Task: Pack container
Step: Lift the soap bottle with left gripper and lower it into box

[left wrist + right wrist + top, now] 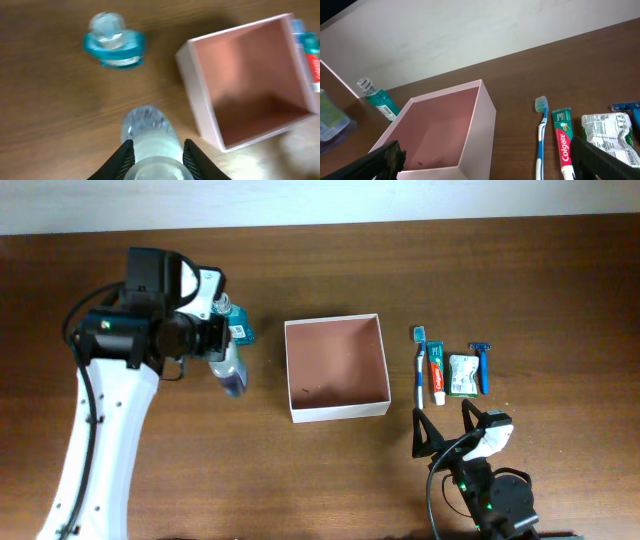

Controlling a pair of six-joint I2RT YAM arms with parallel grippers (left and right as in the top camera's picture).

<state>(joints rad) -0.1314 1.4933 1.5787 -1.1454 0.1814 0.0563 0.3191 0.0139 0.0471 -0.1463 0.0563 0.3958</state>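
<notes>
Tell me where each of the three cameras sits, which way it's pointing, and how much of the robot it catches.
Overhead: above the table, looking straight down at the container; both arms, left pincer and right pincer show.
Left wrist: on the left arm, looking down along its fingers gripping a clear bottle.
Right wrist: low behind the open right pincer, facing the table's far edge over the toothbrush; both finger edges show.
Shared: all three see the container.

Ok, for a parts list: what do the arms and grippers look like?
The left arm is white with black joint housings and a black cable; the left gripper has black fingers. The right arm is black with a green light and white wrist; the right gripper has thin black fingers.
</notes>
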